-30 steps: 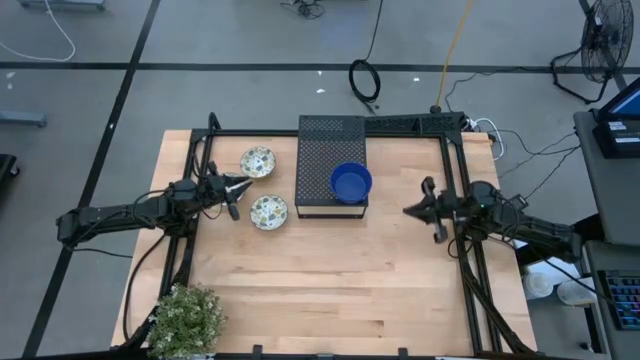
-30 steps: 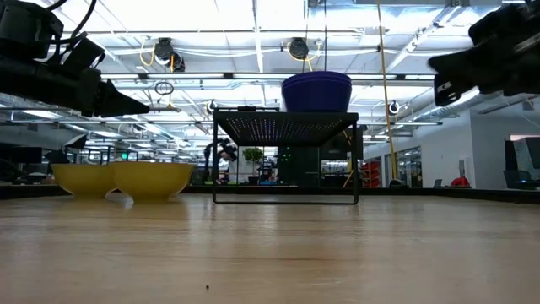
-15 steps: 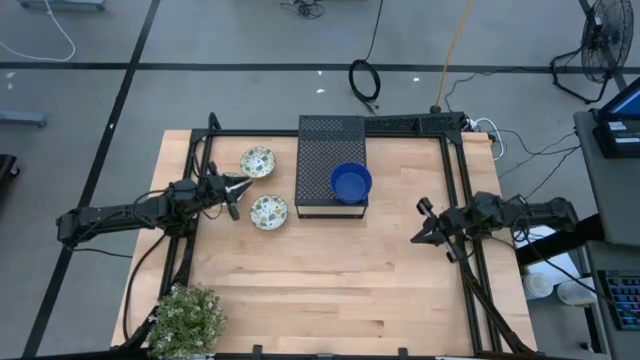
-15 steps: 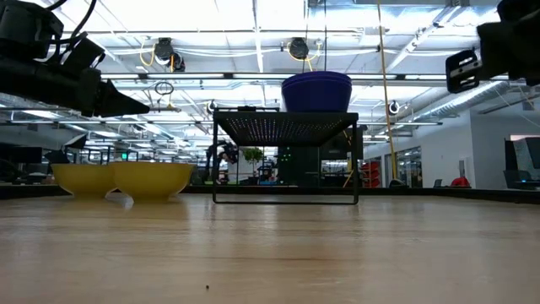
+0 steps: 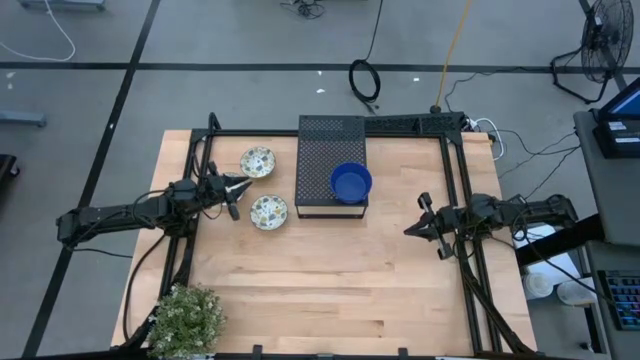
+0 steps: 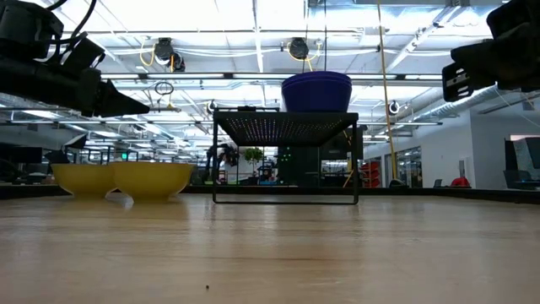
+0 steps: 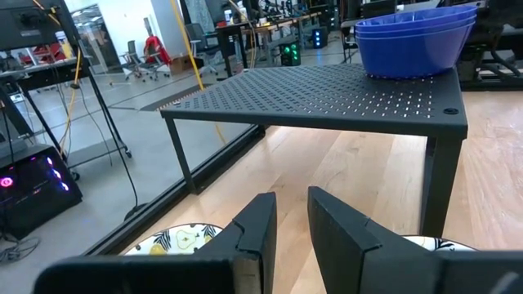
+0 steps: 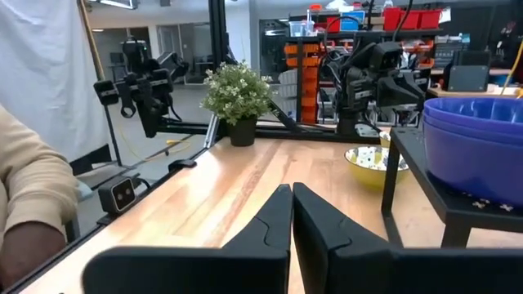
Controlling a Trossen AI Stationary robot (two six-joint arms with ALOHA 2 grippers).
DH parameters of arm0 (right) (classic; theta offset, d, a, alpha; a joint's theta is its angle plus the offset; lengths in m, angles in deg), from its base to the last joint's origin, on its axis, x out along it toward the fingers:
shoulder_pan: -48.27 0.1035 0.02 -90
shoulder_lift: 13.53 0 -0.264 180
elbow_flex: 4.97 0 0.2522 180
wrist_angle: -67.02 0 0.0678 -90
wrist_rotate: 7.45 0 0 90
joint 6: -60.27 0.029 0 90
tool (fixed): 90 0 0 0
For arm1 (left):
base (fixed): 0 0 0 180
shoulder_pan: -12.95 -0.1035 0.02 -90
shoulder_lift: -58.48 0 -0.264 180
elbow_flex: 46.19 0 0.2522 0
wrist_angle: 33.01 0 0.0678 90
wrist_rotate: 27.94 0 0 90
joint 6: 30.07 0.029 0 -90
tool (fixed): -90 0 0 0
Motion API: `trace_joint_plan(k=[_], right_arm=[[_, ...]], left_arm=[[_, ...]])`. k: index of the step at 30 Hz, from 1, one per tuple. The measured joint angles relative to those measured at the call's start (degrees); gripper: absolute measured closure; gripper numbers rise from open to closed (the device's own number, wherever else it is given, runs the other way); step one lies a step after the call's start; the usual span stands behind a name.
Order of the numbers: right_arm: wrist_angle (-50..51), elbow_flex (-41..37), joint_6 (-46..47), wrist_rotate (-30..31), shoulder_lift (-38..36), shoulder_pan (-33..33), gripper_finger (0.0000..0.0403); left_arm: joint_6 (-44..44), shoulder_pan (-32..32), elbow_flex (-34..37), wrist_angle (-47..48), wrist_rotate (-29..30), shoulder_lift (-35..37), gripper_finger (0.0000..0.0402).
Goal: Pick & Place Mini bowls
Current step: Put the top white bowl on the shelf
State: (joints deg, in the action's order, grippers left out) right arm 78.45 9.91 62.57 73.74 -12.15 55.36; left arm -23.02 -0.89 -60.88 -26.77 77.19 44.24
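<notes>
The right hand (image 5: 422, 229), fingers closed on nothing, hovers right of the black stand (image 5: 320, 150) where the stacked blue bowls (image 5: 351, 183) already sit, while the slightly open left hand (image 5: 240, 188) hangs between two patterned bowls (image 5: 258, 161) left on the worktop (image 5: 330, 290).

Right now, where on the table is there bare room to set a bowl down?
The wood in front of the black stand, between the potted plant and the right end effector, is bare. It is clear of the two floral bowls near the left end effector.
</notes>
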Motion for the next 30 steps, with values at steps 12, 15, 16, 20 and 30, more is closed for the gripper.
trace_joint_plan(k=[12,15,16,20,30], right_arm=[[-0.7,0.0,-1.5,-0.1,0.0,0.0,0.0403],[-0.8,0.0,-1.5,-0.2,0.0,0.0,0.0403],[-0.8,0.0,-1.5,-0.2,0.0,0.0,0.0403],[-0.8,0.0,-1.5,-0.2,0.0,0.0,0.0403],[-0.9,0.0,-1.5,-0.2,0.0,0.0,0.0403]], left_arm=[[0.0,0.0,0.0,0.0,0.0,0.0,0.0325],[0.0,0.0,0.0,0.0,0.0,0.0,0.0325],[0.0,0.0,0.0,0.0,0.0,0.0,0.0325],[0.0,0.0,0.0,0.0,0.0,0.0,0.0325],[0.0,0.0,0.0,0.0,0.0,0.0,0.0325]])
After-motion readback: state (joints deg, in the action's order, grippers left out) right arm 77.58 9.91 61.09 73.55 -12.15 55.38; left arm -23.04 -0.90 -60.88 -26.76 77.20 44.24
